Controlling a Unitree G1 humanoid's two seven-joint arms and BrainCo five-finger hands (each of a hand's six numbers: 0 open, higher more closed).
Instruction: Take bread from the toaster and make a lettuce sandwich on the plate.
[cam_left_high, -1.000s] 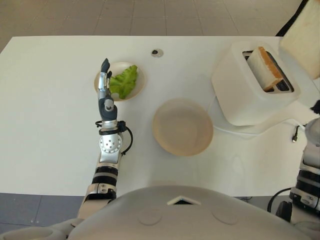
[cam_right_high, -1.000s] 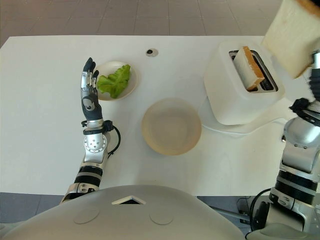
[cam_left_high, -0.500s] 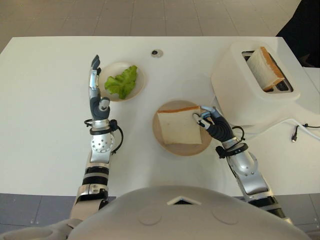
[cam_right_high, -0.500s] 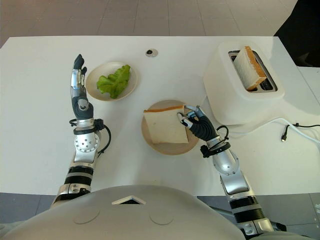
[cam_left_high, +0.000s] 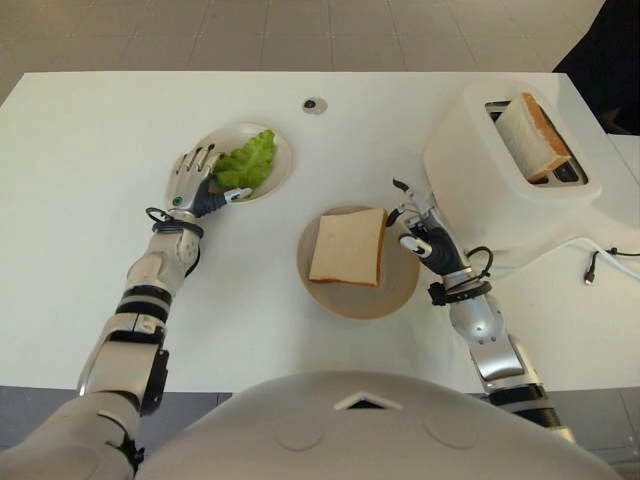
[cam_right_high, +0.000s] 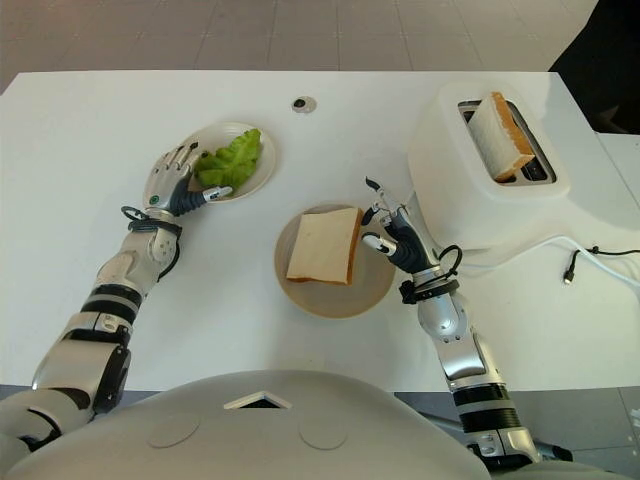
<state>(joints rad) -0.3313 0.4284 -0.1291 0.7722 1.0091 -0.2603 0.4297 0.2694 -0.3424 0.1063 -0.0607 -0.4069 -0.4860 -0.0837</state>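
Right hand (cam_left_high: 418, 228) has released the square white bread slice (cam_left_high: 348, 247) onto the round tan plate (cam_left_high: 400, 290) and stays spread at its right. Left hand (cam_left_high: 192, 180), open, has reached the ruffled green lettuce (cam_left_high: 245, 163) up-left of the plate. Shallow pinching could drop it.

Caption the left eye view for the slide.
One bread slice on plate, right hand open beside it; left hand at the lettuce; second slice in toaster.

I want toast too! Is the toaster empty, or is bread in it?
Not empty. One bread slice sticks up, tilted, out of the toaster slot.
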